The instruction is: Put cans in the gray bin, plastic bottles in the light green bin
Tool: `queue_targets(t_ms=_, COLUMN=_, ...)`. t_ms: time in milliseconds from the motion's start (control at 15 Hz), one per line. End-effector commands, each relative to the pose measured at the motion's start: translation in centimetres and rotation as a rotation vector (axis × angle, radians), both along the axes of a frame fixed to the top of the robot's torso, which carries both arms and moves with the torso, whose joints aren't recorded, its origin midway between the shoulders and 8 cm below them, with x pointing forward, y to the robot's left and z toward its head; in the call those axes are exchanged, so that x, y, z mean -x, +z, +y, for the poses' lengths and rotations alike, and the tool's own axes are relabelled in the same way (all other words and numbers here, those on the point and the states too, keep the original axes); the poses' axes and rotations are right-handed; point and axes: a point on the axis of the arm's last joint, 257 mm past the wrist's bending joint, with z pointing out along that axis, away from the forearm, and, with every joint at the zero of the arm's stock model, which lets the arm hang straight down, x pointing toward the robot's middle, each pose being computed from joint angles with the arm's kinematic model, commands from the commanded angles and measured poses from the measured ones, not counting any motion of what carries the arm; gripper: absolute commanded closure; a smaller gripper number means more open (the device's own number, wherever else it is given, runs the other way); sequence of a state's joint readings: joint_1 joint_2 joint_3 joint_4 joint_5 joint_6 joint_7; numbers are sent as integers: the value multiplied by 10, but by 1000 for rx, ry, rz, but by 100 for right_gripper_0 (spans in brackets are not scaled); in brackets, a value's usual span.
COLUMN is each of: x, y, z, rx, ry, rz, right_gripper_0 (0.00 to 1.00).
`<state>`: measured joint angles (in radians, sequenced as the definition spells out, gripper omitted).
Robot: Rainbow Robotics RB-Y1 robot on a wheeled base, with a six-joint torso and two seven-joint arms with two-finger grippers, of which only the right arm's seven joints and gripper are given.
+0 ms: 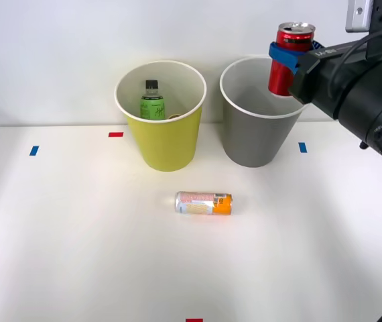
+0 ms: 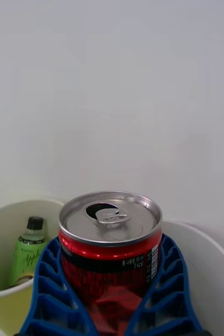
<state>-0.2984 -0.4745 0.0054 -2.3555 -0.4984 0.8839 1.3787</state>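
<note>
My right gripper (image 1: 286, 59) is shut on a red can (image 1: 290, 60), held upright above the right rim of the gray bin (image 1: 258, 137). The wrist view has the red can (image 2: 110, 247) between my blue ribbed fingers (image 2: 51, 286), its opened top showing. A slim can with a pale pink and orange label (image 1: 204, 202) lies on its side on the table in front of the two bins. The green plastic bottle (image 1: 152, 102) with a black cap stands inside the light green bin (image 1: 164, 137); in the wrist view that bottle (image 2: 29, 252) sits within the bin's pale inside.
The two bins stand side by side at the back of the white table (image 1: 77, 235), near a white wall. Small blue tape marks (image 1: 34, 150) (image 1: 302, 147) and red ones (image 1: 116, 134) (image 1: 194, 320) lie on the tabletop.
</note>
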Motion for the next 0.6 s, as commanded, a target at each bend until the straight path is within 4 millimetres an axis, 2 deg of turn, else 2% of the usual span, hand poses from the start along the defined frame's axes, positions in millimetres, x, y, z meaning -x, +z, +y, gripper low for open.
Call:
queue_targets(t_ms=67, x=-26, y=13, z=0, rx=-29, ry=-5, rz=-31, right_gripper_0=99)
queue_targets(t_ms=333, x=-69, y=13, z=2, rx=-4, ry=-55, rz=-51, right_gripper_0=98)
queue_targets(t_ms=600, x=-91, y=-10, z=3, rx=30, ry=-83, rz=-71, right_gripper_0=98)
